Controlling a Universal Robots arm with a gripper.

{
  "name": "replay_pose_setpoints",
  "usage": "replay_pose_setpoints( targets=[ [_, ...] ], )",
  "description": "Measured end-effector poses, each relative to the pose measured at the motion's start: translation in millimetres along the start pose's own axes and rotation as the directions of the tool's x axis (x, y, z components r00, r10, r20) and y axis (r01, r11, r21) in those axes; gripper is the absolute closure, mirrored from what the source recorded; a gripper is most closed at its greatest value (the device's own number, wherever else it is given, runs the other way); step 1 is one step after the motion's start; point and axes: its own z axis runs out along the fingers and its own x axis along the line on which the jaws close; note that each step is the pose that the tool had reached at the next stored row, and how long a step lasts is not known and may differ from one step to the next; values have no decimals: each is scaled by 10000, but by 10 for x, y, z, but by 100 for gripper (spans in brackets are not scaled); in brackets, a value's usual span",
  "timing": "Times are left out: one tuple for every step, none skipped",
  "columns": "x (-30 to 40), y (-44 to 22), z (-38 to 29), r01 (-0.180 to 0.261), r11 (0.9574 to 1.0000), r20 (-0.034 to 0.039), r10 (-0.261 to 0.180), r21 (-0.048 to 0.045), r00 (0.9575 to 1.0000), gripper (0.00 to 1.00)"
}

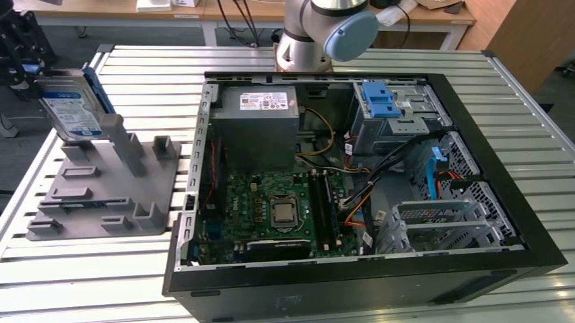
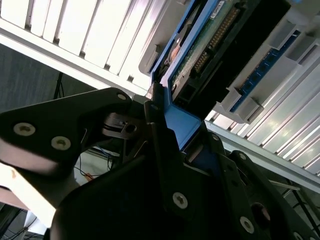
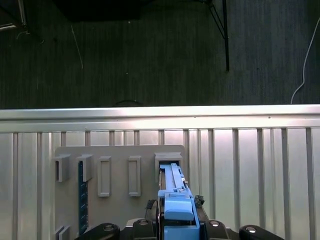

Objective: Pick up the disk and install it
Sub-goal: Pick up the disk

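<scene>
Pick-up step: black end effector (image 2: 172,125) clamped on silver, blue-framed rectangular disk (image 1: 70,108) at grey slotted stand (image 1: 108,195), nine o'clock from open computer case (image 1: 359,286).

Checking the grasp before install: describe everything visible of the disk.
The disk is a flat silver drive with a white-and-blue label and a blue plastic frame round its edges. It stands on edge, slightly tilted, over the grey slotted holder on the exterior view's left, outside the computer case. The gripper is shut on its blue frame; its green circuit board shows in the second wrist view.
</scene>
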Motion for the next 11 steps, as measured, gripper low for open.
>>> replay_pose_setpoints(
  targets=[
    [0, 0, -20, 0, 10000, 1, 0, 2, 10000, 63],
    [0, 0, -37, 0, 10000, 0, 0, 1, 10000, 63],
    [0, 0, -54, 0, 10000, 0, 0, 1, 10000, 63],
    [-1, 1, -67, 0, 10000, 0, 0, 1, 10000, 63],
    [-1, 1, -76, 0, 10000, 0, 0, 1, 10000, 63],
    [-1, 1, -77, 0, 10000, 1, 0, 3, 10000, 63],
    [-1, 1, -79, 0, 10000, 0, 0, 1, 10000, 63],
    [-1, 1, -85, 1, 10000, 1, -1, 2, 10000, 63],
    [-1, 1, -87, 0, 10000, 1, 0, 2, 10000, 63],
    [-1, 1, -88, 1, 10000, 1, -1, 2, 10000, 63],
    [-1, 2, -90, 1, 10000, 0, -1, 1, 10000, 63]
  ],
)
